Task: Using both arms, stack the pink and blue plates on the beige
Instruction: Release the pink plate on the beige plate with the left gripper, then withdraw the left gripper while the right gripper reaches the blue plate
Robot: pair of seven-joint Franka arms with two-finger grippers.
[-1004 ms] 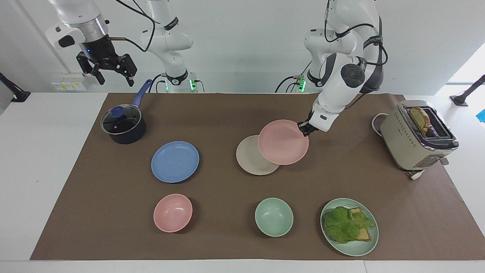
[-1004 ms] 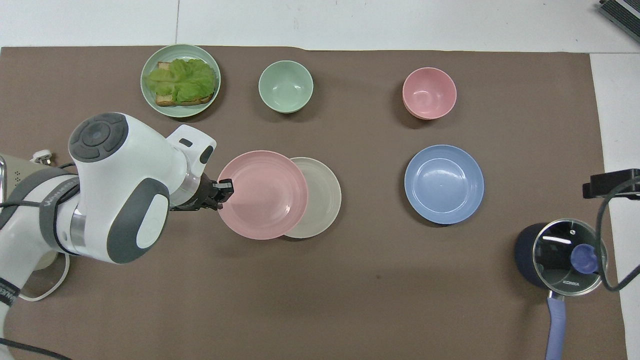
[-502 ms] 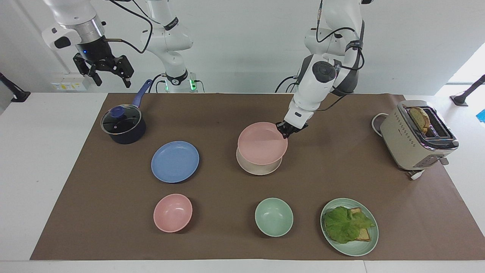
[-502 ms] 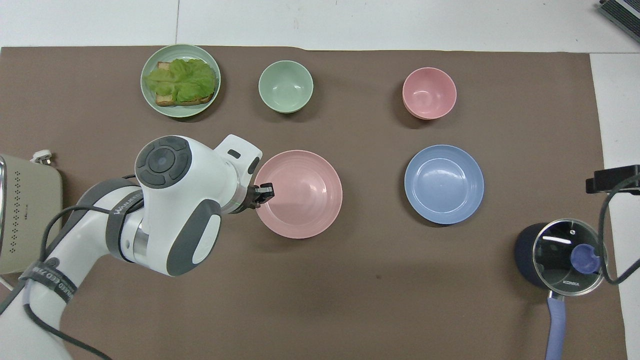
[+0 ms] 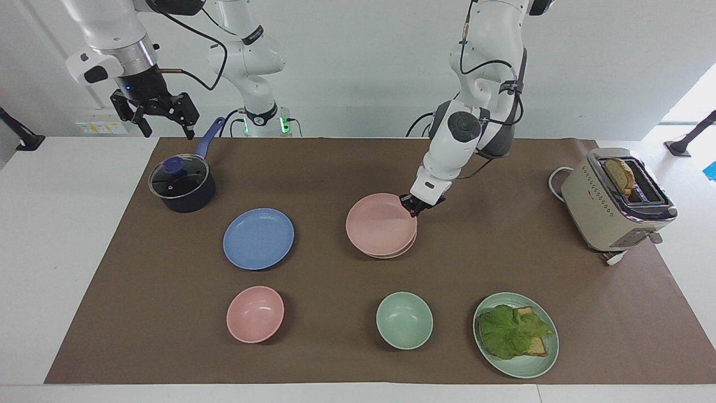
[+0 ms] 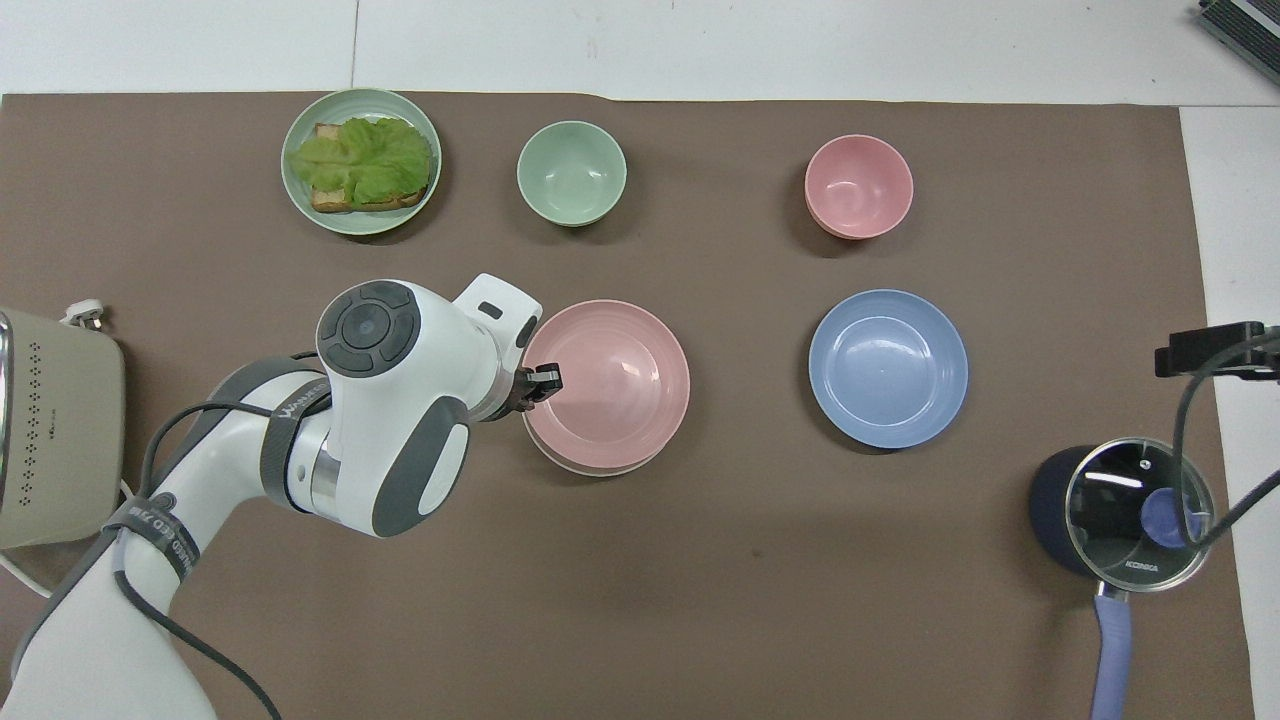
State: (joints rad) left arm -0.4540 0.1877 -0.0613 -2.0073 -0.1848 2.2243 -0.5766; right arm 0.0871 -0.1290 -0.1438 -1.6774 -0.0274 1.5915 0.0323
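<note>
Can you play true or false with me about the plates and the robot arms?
1. The pink plate lies on the beige plate. True.
2. The blue plate is on top of the pink plate. False: it lies alone on the mat, toward the right arm's end of the table.
3. The left tool is at the pink plate's rim. True.
4. The right tool is holding the pot. False: it is open and empty, up in the air near the pot.
5. The toaster is empty. False: a slice of bread sticks out of it.
</note>
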